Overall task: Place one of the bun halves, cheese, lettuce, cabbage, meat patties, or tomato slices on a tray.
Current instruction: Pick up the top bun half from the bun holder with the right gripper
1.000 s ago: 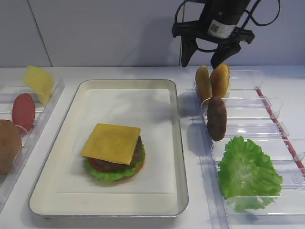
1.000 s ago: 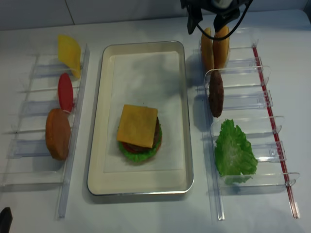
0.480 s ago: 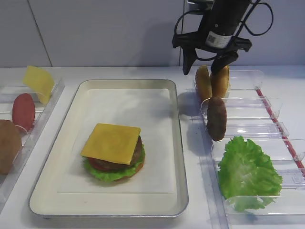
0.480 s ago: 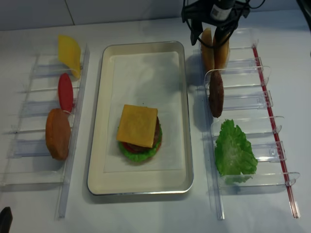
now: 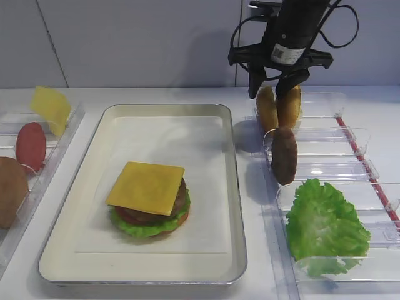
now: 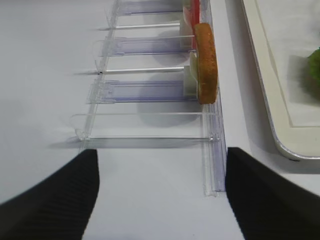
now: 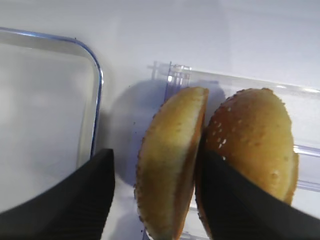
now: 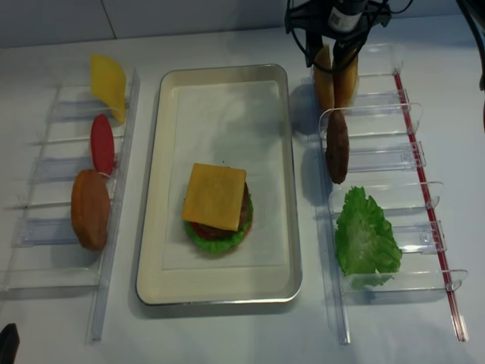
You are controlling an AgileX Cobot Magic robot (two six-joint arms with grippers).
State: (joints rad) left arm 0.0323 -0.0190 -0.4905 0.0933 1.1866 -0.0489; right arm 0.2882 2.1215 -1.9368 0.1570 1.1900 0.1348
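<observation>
Pick step: the black right gripper (image 7: 155,192), upper right of frame, is half-closed astride the left sesame-speckled golden bun half (image 7: 170,165), grip unconfirmed; closing, then lifting toward the silver-rimmed tray (image 5: 231,187) is judged next.

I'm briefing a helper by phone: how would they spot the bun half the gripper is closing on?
Right of the tray, find the farthest clear bin. Two buns stand there on edge; it is the left bun half, nearer the tray, straddled by the black right gripper.

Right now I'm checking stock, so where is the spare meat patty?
In the exterior high view the spare meat patty stands on edge in a clear bin right of the tray, between the bun halves behind and the lettuce in front.
</observation>
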